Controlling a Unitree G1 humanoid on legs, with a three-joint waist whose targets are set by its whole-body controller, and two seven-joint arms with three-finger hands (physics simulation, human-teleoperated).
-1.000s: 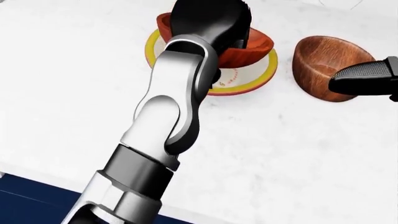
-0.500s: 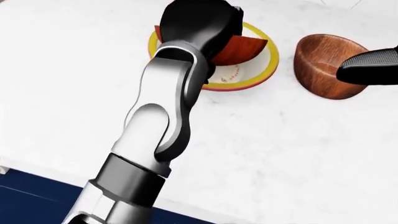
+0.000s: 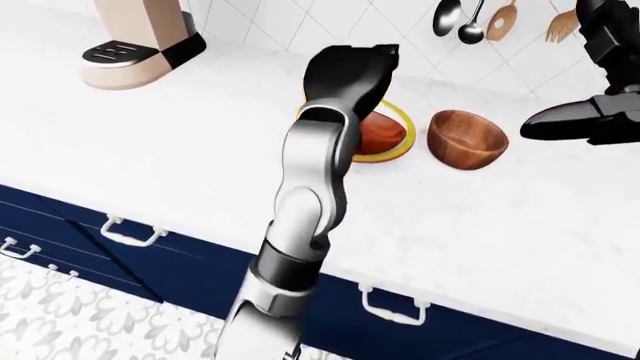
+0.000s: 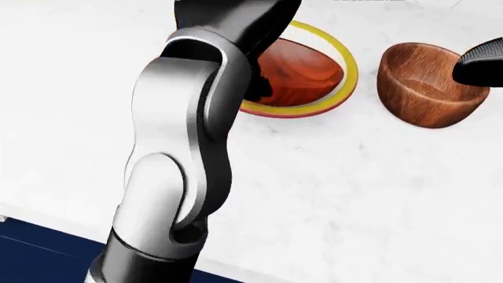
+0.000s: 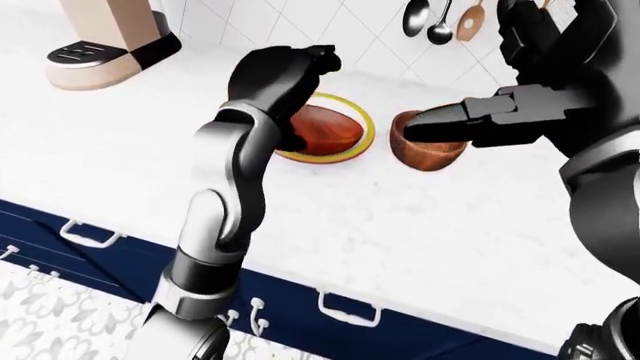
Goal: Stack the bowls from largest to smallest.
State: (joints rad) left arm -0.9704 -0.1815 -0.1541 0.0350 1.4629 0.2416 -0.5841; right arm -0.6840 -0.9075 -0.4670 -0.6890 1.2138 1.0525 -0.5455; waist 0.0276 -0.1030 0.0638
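The red bowl (image 4: pixel 297 77) now sits flat in the yellow-rimmed bowl (image 4: pixel 348 75), no longer tilted. Left hand (image 3: pixel 345 69) hovers over it (grip hidden, can't tell). Brown bowl (image 4: pixel 428 85) waits right, under the right hand's (image 5: pixel 440 124) extended fingers

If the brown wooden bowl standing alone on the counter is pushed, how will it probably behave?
The brown wooden bowl looks rigid, so it should hold its shape. Its rounded underside suggests it may rock or tip. On the smooth white counter it would likely slide rather than catch.
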